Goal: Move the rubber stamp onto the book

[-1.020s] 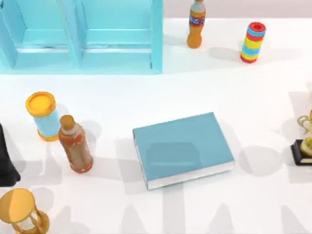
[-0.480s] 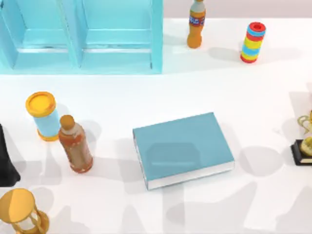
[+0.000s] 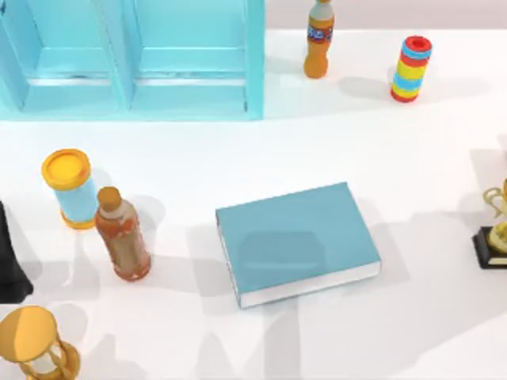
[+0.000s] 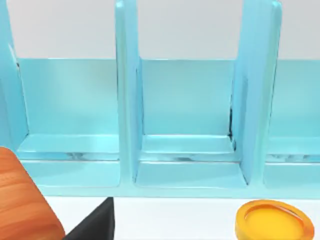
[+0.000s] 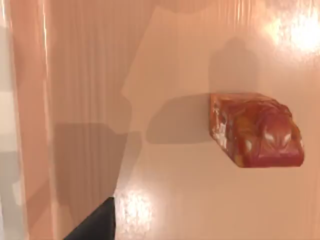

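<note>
Shadows on the bench [image 3: 333,150] have shifted since 1.0 s ago; objects unmoved. Book [image 3: 297,241] lies flat, cover plain, no title. Rubber stamp [image 5: 256,130] lies on a tan surface in the right wrist view. Behind the book, the orange bottle [image 3: 318,39] carries a blue label, unreadable. Pincer states: cannot tell.

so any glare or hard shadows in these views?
Top view: soft grey shadows lie across the white table, and a darker patch sits on the book. Right wrist view: bright glare spots on a glossy surface, and the rubber stamp casts a clear shadow. Left wrist view: evenly lit cabinet.
</note>
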`<state>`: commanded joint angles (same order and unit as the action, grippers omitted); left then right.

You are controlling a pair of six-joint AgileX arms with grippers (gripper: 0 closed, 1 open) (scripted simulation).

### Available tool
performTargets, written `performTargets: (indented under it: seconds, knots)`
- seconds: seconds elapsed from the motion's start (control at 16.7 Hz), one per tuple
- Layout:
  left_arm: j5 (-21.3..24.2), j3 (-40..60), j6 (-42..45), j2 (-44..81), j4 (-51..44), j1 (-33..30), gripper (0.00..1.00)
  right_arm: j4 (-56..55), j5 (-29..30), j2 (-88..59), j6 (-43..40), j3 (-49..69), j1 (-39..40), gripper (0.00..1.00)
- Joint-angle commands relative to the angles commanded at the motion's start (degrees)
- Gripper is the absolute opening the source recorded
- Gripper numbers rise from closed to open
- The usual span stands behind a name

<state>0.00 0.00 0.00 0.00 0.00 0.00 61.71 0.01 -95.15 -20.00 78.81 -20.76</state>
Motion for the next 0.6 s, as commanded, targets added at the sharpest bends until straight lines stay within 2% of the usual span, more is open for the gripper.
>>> performTargets:
  seconds: [0.3,0.6]
  knots:
    - [0.0,0.0,0.0,0.0,0.0,0.0,1.0,9.2,0.0,-13.2,-3.0,11.7,-3.1,1.0]
    - [0.0,0.0,0.0,0.0,0.0,0.0,1.0,10.3,0.0,-14.4,-3.3,13.0,-3.5,1.0]
